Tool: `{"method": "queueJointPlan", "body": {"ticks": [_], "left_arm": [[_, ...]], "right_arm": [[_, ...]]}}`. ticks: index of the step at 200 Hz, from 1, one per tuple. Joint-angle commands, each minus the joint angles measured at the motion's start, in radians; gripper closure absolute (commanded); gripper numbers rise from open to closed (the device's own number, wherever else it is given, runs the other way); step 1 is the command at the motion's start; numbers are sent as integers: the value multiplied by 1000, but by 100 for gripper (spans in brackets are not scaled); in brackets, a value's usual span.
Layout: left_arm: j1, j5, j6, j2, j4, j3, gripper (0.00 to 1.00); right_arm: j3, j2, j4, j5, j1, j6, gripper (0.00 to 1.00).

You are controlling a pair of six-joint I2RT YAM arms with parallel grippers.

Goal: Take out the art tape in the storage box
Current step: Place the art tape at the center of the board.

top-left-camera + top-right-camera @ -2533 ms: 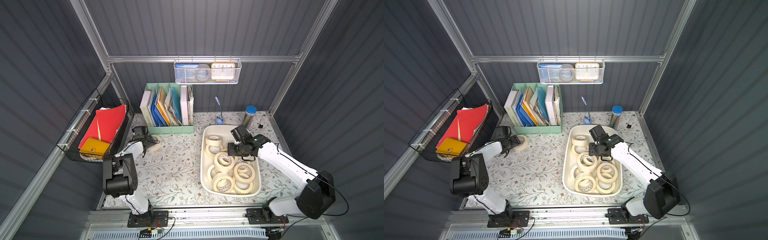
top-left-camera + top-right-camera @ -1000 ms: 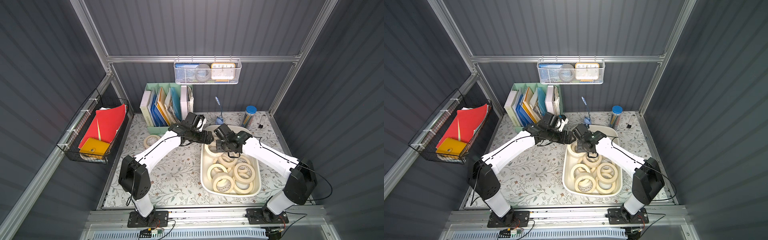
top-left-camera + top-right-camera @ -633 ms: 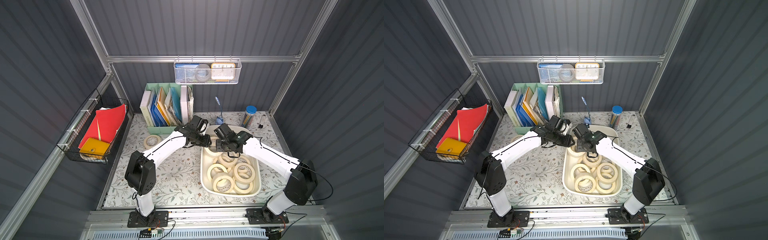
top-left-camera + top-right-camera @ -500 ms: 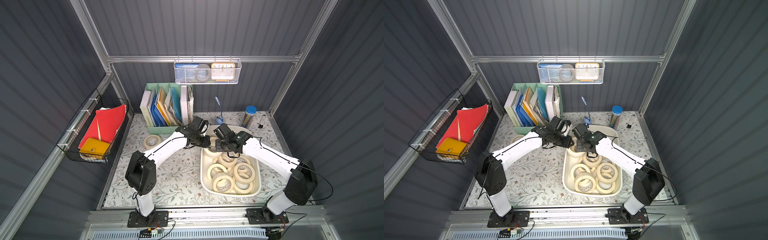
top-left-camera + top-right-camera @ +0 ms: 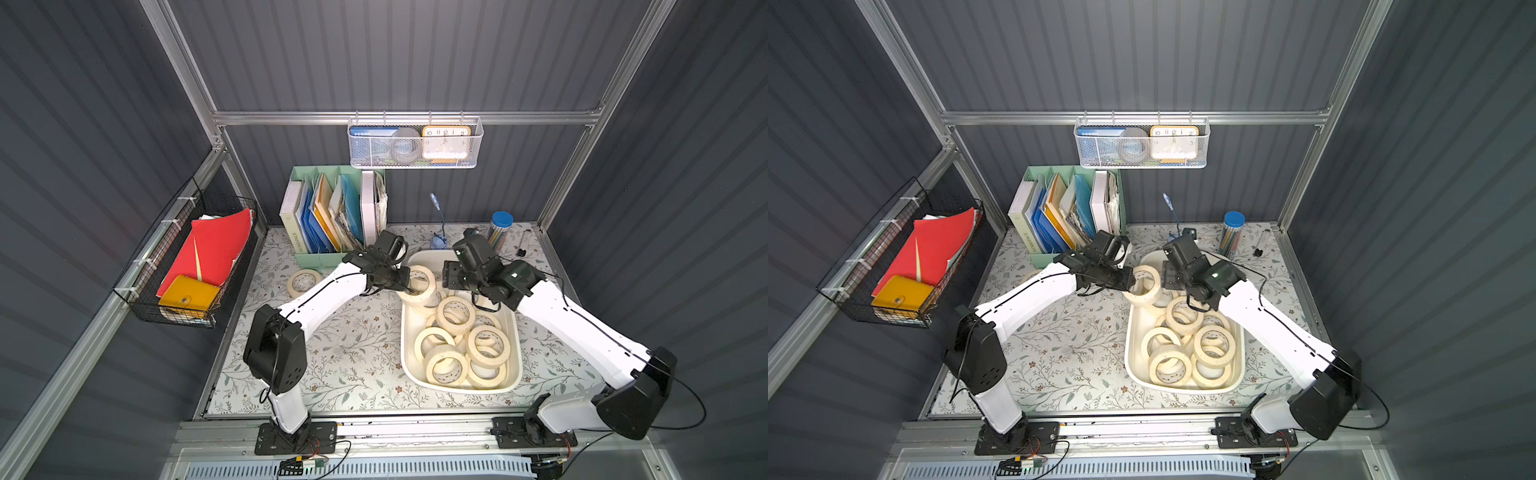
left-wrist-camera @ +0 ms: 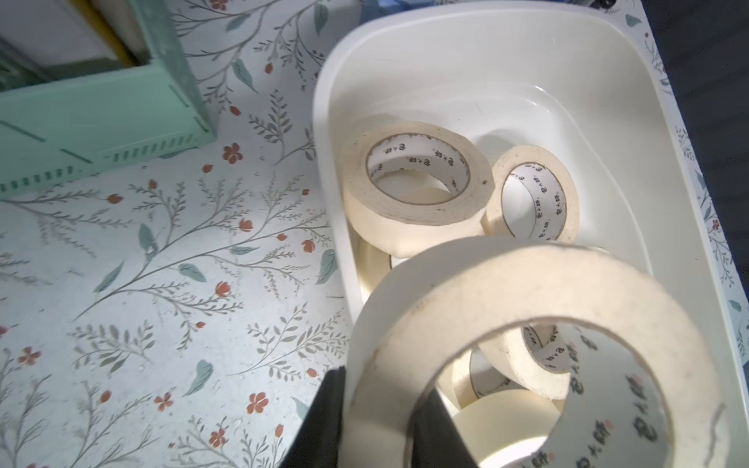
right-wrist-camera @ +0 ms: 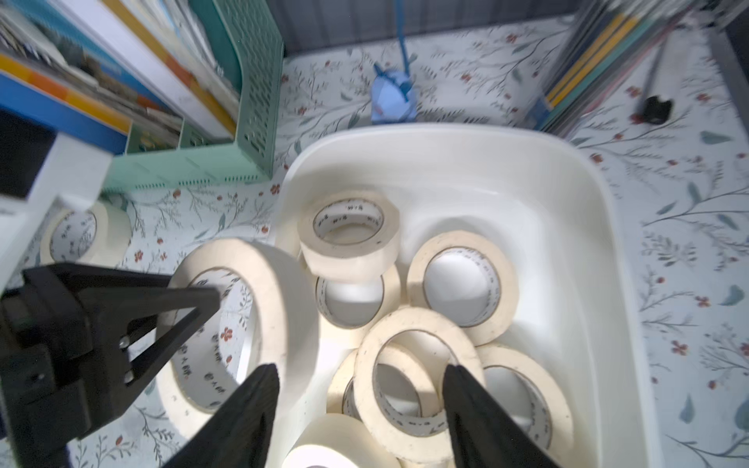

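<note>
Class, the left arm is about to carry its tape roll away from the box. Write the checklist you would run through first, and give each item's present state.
1. The left gripper is shut on the held roll: ok.
2. The right gripper is open and holds nothing: ok.
3. The right gripper's finger is clear of the held roll: cannot tell, they look very close.
4. The held roll is raised off the pile in the box: ok.
5. There is bare table beside the roll lying outside: ok.
6. The box is emptied: not ok, many rolls remain.
</note>
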Motion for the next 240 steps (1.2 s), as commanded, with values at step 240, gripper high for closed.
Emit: {"method": "queueJointPlan", "body": {"ticks": [240], "left_arm": [[529,-163,8,173,417,-321,63]], "right_arm": [[-201,-56,-84,-32,-141,-12,30]]}}
